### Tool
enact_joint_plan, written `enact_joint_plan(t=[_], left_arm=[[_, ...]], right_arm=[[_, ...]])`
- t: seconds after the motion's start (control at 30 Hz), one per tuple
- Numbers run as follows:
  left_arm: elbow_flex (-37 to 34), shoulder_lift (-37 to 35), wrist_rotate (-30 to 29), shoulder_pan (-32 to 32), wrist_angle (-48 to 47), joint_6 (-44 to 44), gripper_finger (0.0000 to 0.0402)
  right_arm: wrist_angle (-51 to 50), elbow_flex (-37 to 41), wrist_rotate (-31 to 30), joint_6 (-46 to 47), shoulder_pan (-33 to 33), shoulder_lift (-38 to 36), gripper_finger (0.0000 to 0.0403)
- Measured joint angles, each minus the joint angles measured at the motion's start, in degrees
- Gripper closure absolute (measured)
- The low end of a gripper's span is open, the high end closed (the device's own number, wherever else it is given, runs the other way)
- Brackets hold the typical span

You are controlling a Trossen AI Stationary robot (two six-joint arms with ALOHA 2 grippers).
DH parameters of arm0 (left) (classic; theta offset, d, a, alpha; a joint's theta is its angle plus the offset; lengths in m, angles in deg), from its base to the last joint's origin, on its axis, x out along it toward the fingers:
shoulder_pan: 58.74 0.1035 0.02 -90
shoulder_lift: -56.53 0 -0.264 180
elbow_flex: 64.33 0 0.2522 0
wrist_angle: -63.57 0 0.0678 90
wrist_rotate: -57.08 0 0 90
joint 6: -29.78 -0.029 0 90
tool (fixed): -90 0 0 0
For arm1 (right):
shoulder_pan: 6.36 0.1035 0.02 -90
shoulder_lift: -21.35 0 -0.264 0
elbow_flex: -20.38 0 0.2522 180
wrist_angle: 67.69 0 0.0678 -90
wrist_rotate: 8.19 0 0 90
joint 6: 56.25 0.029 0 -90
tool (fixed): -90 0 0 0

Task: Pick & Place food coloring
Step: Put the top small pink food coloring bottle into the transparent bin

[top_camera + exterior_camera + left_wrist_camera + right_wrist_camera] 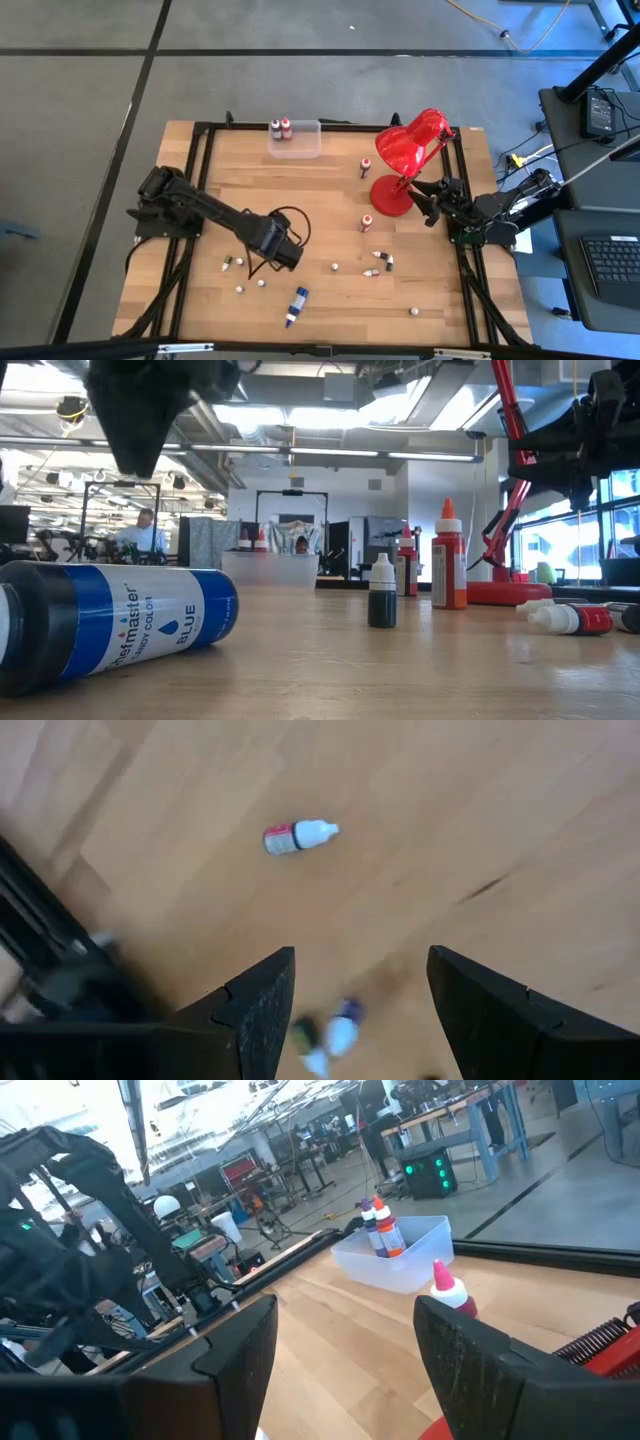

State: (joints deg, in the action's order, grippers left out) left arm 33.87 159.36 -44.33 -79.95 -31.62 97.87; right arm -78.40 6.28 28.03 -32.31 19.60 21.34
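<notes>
Small white-capped food coloring bottles lie scattered over the wooden table (330,195). Among them are a pair (378,264) near the middle and a long blue one (296,305) on its side near the front edge. Two more (282,128) stand in the clear box (296,140) at the far edge. My left gripper (291,257) hangs open above the table's near left part, pointing down and touching nothing. Its wrist view shows a red bottle (298,836) lying on the wood and small blurred bottles (335,1032) below the gap between the fingers. My right gripper (345,1370) waits open at the right edge.
A red desk lamp (405,160) stands on its round base at the right, close to my right arm. A black frame runs around the table's edges. Two upright bottles (366,168) (367,222) stand left of the lamp. In the low view, people sit in the room beyond the table.
</notes>
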Motion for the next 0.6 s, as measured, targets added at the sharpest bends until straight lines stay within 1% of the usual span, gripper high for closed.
enact_joint_plan(t=[0.07,0.23,0.33,0.5,0.6], left_arm=[[-2.22,0.00,0.74,0.97,0.81,-5.12,0.0178],[-7.20,0.00,5.35,4.84,4.10,-18.97,0.0178],[-9.86,-0.35,5.62,6.57,8.43,-25.28,0.0178],[-14.77,-3.53,6.16,9.44,16.73,-33.29,0.0178],[-16.99,-5.77,6.18,11.23,17.09,-35.14,0.0178]], right_arm=[[0.00,0.02,0.00,0.02,-0.01,0.00,0.0166],[0.00,0.02,-0.02,1.41,-0.02,0.00,0.0166],[0.00,0.00,-0.02,1.44,-0.02,0.00,0.0166],[0.00,0.02,-0.02,1.37,0.00,0.00,0.0166],[0.00,0.00,-0.04,1.33,-0.02,0.00,0.0166]])
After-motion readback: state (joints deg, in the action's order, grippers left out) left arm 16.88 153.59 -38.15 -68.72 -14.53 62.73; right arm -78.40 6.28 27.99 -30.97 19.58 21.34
